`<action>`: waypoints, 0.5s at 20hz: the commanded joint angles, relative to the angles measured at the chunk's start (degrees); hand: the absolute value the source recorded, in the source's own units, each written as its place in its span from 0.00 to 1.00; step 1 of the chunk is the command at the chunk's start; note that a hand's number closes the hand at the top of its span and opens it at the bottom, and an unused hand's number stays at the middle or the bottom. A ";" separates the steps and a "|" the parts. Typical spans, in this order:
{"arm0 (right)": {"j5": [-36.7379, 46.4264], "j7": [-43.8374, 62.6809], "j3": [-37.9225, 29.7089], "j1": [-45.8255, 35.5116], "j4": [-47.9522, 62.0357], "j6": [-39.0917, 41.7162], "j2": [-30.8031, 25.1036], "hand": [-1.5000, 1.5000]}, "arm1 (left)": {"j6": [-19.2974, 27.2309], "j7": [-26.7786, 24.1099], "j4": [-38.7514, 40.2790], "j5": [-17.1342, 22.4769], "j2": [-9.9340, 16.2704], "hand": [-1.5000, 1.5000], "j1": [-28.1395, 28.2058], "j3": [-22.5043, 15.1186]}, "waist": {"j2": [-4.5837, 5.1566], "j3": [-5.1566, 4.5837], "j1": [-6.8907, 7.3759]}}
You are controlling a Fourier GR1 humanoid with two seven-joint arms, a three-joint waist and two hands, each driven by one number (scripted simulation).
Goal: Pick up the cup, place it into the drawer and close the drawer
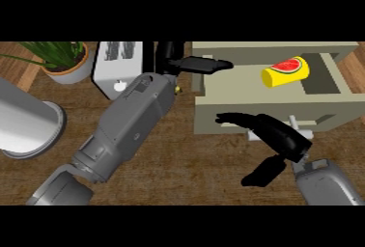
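At the lower right of the frame you see the right hand (281,140) coming in from the bottom edge, its fingers (230,117) stretched out straight toward the front panel of the drawer (235,89), the thumb hanging down apart from them; the fingers grip nothing, and the tips lie on or just at the drawer's front face. Just beside the hand, a small pale handle (298,126) sticks out from that front. At the lower left, the left forearm runs diagonally up across the wooden bench (185,164) toward the upper middle. Left of it stands a large grey cylindrical pot (25,125). Higher up, the left hand (196,64) rests at the drawer's left wall, its fingers extended and relaxed, holding nothing. The cup (286,72), yellow with a watermelon slice on it, lies on its side inside the open drawer, in the upper right. In the upper left you find a potted plant (64,60) and a white toaster (118,65) beside it.
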 commanded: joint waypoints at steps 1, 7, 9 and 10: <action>7.30 -5.94 2.44 -2.74 13.19 -2.75 0.78 0.00 | -0.24 -0.77 -2.17 -0.16 0.31 0.00 2.15 0.70 | -0.21 0.02 2.57; 14.54 -14.61 3.16 -10.39 36.39 -10.18 4.23 1.00 | -3.94 -0.27 -6.50 0.13 4.09 0.00 6.46 1.07 | 0.08 0.09 4.90; 14.31 -16.14 1.07 -13.91 42.69 -12.07 5.63 1.00 | -5.43 0.36 -9.32 0.46 4.81 0.00 8.98 0.67 | 0.04 0.13 6.50; 14.10 -19.58 -0.70 -15.73 45.84 -13.13 4.60 1.00 | -5.34 0.59 -9.82 0.60 5.07 0.00 10.21 0.89 | 0.07 0.13 5.90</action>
